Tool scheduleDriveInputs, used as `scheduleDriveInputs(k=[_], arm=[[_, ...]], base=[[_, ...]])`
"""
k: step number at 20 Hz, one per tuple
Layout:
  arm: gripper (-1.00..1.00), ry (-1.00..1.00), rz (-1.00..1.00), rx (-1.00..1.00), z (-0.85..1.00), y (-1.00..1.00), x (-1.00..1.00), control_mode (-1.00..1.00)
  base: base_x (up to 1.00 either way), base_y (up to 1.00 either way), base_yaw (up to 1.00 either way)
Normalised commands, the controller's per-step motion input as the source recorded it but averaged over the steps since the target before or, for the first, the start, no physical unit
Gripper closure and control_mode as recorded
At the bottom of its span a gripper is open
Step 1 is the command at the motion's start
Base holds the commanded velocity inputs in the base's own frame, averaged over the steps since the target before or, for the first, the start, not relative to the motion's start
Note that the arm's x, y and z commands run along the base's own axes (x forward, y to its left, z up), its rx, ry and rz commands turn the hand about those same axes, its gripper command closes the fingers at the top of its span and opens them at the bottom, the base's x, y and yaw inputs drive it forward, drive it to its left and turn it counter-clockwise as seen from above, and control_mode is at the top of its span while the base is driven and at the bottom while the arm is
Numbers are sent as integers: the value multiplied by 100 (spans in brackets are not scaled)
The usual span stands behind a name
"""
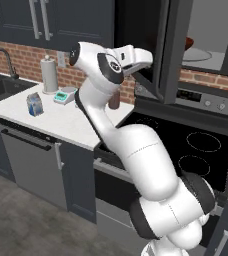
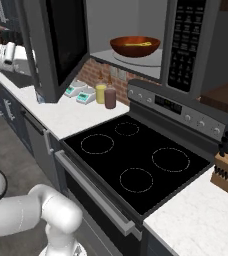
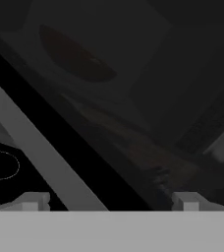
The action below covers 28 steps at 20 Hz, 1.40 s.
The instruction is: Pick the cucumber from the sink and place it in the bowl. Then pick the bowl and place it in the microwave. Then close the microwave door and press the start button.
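In the left base view, the white arm's two-finger gripper (image 1: 138, 75) sits close against the outside of the wide black microwave door (image 1: 168, 45), which hangs open. In the right base view, the shiny reddish-brown round bowl (image 2: 135, 46) rests inside the black microwave (image 2: 191, 45), holding the small yellow-green cucumber (image 2: 135, 44). In the hand view, the fingertips (image 3: 35, 202) are spread wide apart, holding nothing, facing the dark glass
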Motion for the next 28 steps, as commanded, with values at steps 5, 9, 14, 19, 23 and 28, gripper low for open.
scheduleDriveInputs(k=[5, 9, 14, 19, 23, 28], arm=[[-100, 0, 0, 11, 2, -77, 28, -100], [-100, 0, -1, 6, 0, -68, 32, -100], [-100, 0, 0, 3, 0, -53, 42, -100], [-100, 0, 0, 1, 0, -33, 51, -100], [-100, 0, 0, 0, 0, -24, 50, -100], [-100, 0, 0, 2, 0, -32, 38, -100]], base=[[0, 0, 0], [0, 0, 0], [0, 0, 0], [0, 0, 0], [0, 0, 0], [0, 0, 0]])
